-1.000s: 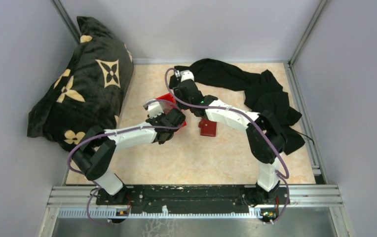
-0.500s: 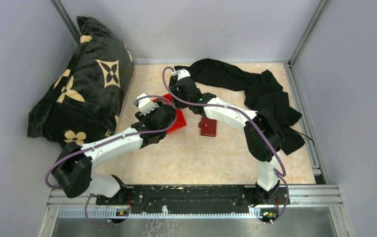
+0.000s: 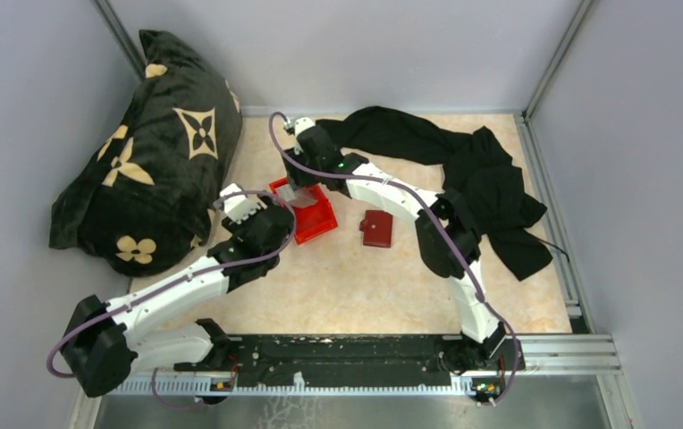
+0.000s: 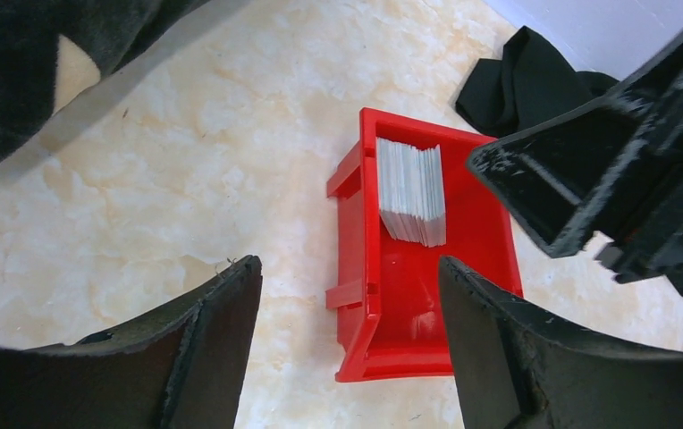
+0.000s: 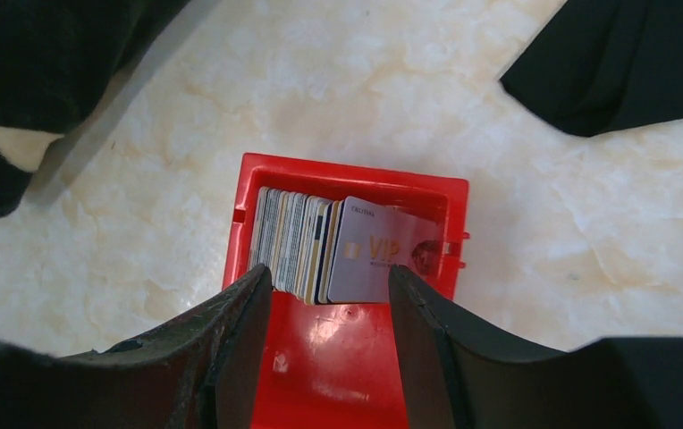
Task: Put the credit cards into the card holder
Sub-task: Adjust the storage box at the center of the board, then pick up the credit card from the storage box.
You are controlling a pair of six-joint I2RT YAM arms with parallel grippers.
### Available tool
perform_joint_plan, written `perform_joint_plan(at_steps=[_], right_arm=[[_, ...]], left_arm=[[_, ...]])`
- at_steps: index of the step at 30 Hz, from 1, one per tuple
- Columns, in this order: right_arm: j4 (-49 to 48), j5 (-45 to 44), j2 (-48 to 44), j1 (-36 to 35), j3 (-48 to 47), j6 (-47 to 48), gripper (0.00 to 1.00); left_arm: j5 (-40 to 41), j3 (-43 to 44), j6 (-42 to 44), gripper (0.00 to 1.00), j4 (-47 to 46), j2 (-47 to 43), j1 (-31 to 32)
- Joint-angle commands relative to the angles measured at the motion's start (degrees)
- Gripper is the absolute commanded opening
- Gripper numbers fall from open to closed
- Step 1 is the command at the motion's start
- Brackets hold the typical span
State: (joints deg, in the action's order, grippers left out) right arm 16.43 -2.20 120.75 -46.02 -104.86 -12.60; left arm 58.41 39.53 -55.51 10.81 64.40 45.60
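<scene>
Right now I am hovering my right claw (image 5: 329,295) just over the red bin (image 5: 349,172). Its two fingers are about half open and gripping nothing, and I am looking straight down between them at the credit cards (image 5: 307,243). The cards are standing on edge in a tight stack at one end of the bin, with a pale card marked VIP leaning at the outer end of the row.

My left claw (image 4: 349,279) is hanging beside the same bin on the other side, gaping open and empty.

The card holder (image 3: 376,229) is lying on the table (image 3: 347,295), apart from the bin on its right. It seems to be folded shut, and I am not seeing any card on or beside it.

So I am judging that I am at the picking step, about to take a card from the stack. The next move is calling for care. I am needing to lower the right fingers so they straddle only the outermost card, then pinch it across its thin faces. The cards are packed close, so several may be lifting together if I am reaching too deep. The holder is also needing to be opened and steadied, and my free left claw is looking suited to that.
</scene>
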Motion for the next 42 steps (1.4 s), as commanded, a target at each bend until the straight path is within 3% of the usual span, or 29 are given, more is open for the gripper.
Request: perform_joint_plan(at_steps=[1, 11, 22, 37, 42], right_arm=[[2.69, 2.68, 3.75, -0.72, -5.07, 0.74, 0.52], [5.63, 4.75, 9.99, -0.57, -11.93, -0.14, 0.52], [1.38, 12.95, 11.03, 2.60, -9.26, -7.50, 0.52], [2.35, 15.06, 14.60, 3.89, -10.37, -8.91, 0.51], [3.28, 15.91, 15.30, 3.90, -11.55, -9.10, 0.41]], left_arm=[[-0.92, -2.19, -2.30, 0.78, 1.10, -3.41, -0.08], [-1.90, -4.96, -2.23, 0.77, 0.36, -6.90, -0.12], [-2.34, -5.75, -1.05, 0.77, -1.29, -7.80, -0.10], [-2.78, -5.95, 0.19, 0.76, -3.39, -7.70, -0.14], [-2.69, -5.95, 0.59, 0.76, -3.71, -7.71, -0.12]])
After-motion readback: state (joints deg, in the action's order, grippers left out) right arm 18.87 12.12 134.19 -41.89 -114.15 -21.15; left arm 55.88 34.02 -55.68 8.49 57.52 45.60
